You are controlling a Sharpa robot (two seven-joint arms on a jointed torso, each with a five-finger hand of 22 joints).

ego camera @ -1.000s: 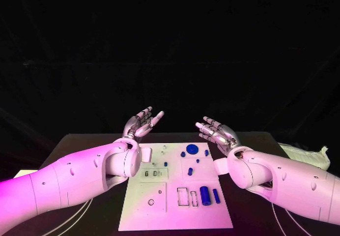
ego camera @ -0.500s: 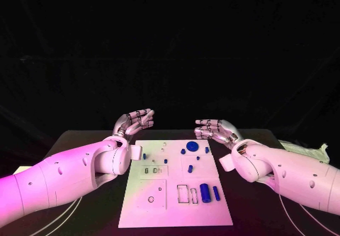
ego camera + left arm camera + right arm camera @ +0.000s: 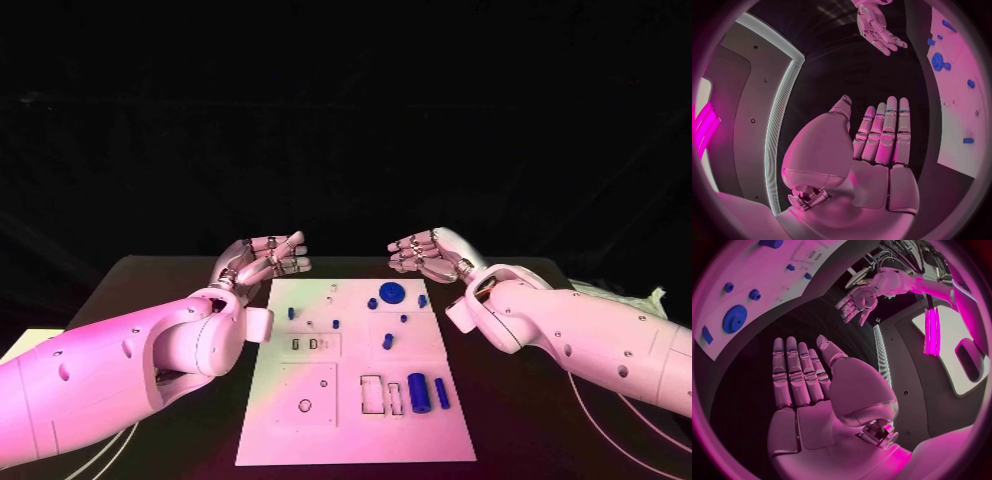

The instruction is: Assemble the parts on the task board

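The white task board (image 3: 361, 420) lies flat in the middle of the black table. On it are a blue gear (image 3: 392, 292) at the far end, a blue cylinder (image 3: 418, 392) and a slim blue bar (image 3: 441, 393) near the front right, and several small blue pieces between. My left hand (image 3: 264, 255) hovers palm inward beyond the board's far left corner and holds nothing. My right hand (image 3: 426, 255) mirrors it beyond the far right corner, also holding nothing. The wrist views show the left hand (image 3: 879, 145) and right hand (image 3: 804, 375) with fingers stretched side by side, and the gear (image 3: 736, 319).
A crumpled white bag (image 3: 635, 305) lies at the table's right edge. A pale flat object (image 3: 29, 345) sits off the left edge. Bare black table (image 3: 548, 420) flanks the board on both sides.
Both hands have stayed at about the same height over the board's far end, with fingers drawn closer together. The parts on the board have not moved.
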